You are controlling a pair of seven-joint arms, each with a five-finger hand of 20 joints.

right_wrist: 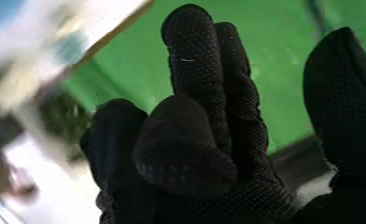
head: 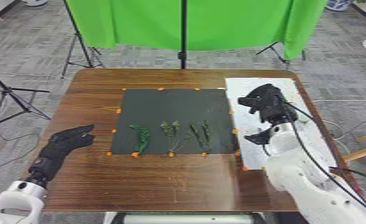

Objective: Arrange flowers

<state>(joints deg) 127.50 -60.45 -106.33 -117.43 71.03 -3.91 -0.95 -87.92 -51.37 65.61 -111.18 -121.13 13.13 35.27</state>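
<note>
Three green bunches in a row on the dark mat (head: 153,107), all lying along its near edge: leafy stem (head: 142,137) at the left, budded sprig (head: 172,130) in the middle, slender stems (head: 206,136) at the right. And here's my right hand (head: 266,102), out over the white sheet (head: 241,117) on the bench (head: 91,100), fingers up and fairly straight in the wrist view, only slightly spread, no flower in them that I can make out!

I'd call this the gap between placements, the arrangement only partly built. Next up, I judge: choose a stem, come down over it and close gently, keeping the leaves uncrushed.

Right arm stretched well forward along the bench's right side; left hand (head: 66,140) out over the left side, fingers loosely extended, holding nothing, well apart from the greenery.
</note>
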